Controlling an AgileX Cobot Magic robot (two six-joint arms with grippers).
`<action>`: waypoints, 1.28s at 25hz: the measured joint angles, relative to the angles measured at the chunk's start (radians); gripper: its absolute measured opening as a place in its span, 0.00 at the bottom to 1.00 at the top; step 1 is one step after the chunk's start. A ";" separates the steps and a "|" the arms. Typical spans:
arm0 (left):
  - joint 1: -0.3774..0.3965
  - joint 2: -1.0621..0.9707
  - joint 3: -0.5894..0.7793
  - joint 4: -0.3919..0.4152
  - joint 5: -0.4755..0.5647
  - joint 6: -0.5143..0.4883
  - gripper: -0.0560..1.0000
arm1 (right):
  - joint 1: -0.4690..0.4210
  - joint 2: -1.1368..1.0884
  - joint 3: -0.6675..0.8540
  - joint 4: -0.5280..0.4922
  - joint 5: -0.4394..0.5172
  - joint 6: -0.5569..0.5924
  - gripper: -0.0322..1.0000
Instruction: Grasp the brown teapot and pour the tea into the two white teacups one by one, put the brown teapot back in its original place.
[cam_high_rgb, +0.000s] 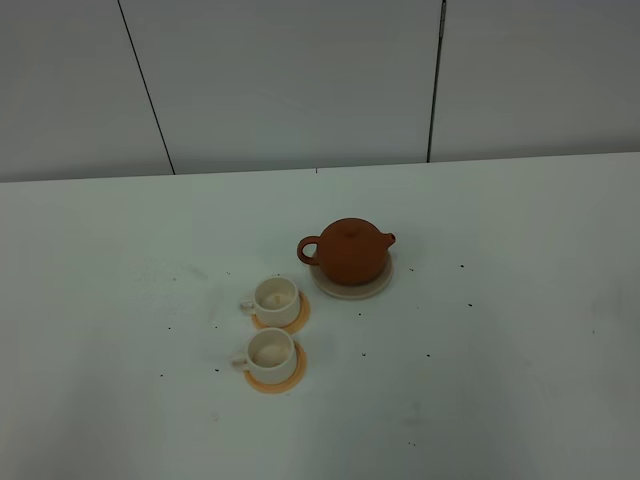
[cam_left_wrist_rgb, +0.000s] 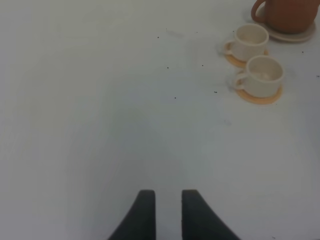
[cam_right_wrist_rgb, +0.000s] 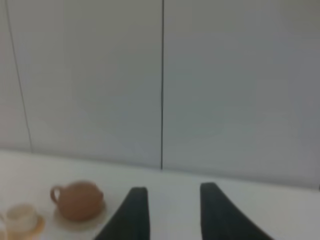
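The brown teapot (cam_high_rgb: 348, 250) sits upright on its cream trivet (cam_high_rgb: 353, 289), the original place, with its loop handle to the left. In front and to the left stand the two white teacups (cam_high_rgb: 276, 298) (cam_high_rgb: 271, 349), each on an orange coaster. Neither gripper shows in the exterior high view. The left wrist view has my left gripper (cam_left_wrist_rgb: 168, 200) over bare table, its fingers a narrow gap apart and empty, with the cups (cam_left_wrist_rgb: 250, 41) (cam_left_wrist_rgb: 264, 75) and the teapot (cam_left_wrist_rgb: 292, 12) far off. My right gripper (cam_right_wrist_rgb: 172, 192) is open and empty, well away from the teapot (cam_right_wrist_rgb: 77, 200).
The white table (cam_high_rgb: 500, 380) carries small dark specks around the tea set. A panelled white wall (cam_high_rgb: 300, 80) with dark seams runs along the table's far edge. Orange coasters (cam_high_rgb: 297, 320) (cam_high_rgb: 275, 382) lie under the cups.
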 joint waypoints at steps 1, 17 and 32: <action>0.000 0.000 0.000 0.000 0.000 0.000 0.25 | -0.007 0.036 0.004 0.003 -0.010 0.000 0.27; 0.000 0.000 0.000 0.000 0.000 -0.001 0.26 | -0.098 0.766 0.092 0.468 -0.327 -0.221 0.27; 0.000 0.000 0.000 0.000 0.000 -0.001 0.26 | -0.098 1.176 -0.171 0.671 -0.118 -0.556 0.27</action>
